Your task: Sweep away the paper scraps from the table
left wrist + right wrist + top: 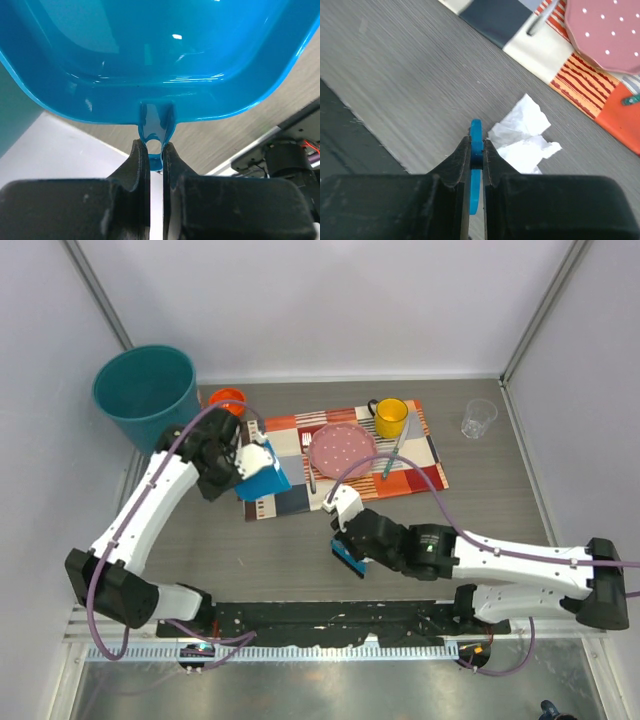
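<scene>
One blue dustpan (pixel 268 483) hangs in left claw (pixel 155 146) near teal bin (pixel 145 390).

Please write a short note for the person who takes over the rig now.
Left gripper: shut on the handle of the blue plastic dustpan, lifted near the round teal bin.
Right gripper: shut on a thin blue tool handle.
One crumpled white paper scrap lies on the grey wood-grain table, just ahead of it.
Done: cannot tell. Left: sweep that scrap into the dustpan.
</scene>
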You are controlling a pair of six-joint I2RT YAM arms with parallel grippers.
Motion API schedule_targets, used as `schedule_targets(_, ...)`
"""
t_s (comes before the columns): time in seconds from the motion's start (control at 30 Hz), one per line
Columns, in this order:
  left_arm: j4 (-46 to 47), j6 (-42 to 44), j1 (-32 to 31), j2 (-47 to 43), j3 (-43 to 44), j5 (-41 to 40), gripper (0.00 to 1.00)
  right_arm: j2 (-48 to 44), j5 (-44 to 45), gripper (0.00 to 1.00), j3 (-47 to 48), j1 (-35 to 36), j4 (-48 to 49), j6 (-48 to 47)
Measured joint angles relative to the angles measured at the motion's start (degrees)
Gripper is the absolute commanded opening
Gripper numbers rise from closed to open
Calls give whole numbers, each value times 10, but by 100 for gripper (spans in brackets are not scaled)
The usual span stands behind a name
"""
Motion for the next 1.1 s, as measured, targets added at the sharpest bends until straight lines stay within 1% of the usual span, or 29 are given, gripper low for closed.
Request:
schedule_targets(0.07, -2, -11, -30, 2, -30, 2, 0, -18, -18, 1, 23, 0, -9, 18)
schedule_targets(0.13, -3, -30, -69, 9, -61, 6, 0, -34, -17, 1, 55, 0, -18, 42)
schedule_targets(0.17, -3, -36, -76, 13, -73, 9, 0, -40, -7, 1, 74, 0, -22, 54)
schedule_targets(0.2, -3, -46, -101, 19, -85, 13, 0, -45, 3, 1, 90, 0, -29, 62)
schedule_targets(0.3, -5, -67, -140, 40, -114, 27, 0, -57, 68, 1, 130, -14, -76, 102)
schedule_targets(0.47, -5, -106, -177, 89, -145, 52, 0, -66, 156, 1, 123, -75, -191, 174)
schedule_targets(0.57, -2, -127, -195, 113, -151, 76, 0, -64, 209, 1, 94, -94, -232, 209)
schedule_targets(0.73, 22, -167, -244, 162, -155, 82, 0, -30, 250, 1, 42, -96, -237, 224)
schedule_targets(0.87, 59, -199, -302, 207, -173, 33, 0, 1, 266, 1, 29, -96, -228, 230)
schedule_targets(1.0, 82, -215, -338, 246, -178, 3, 0, 16, 253, 1, 4, -96, -195, 238)
schedule_targets(1.1, 96, -216, -339, 257, -177, -9, 0, 29, 222, 1, -11, -96, -152, 245)
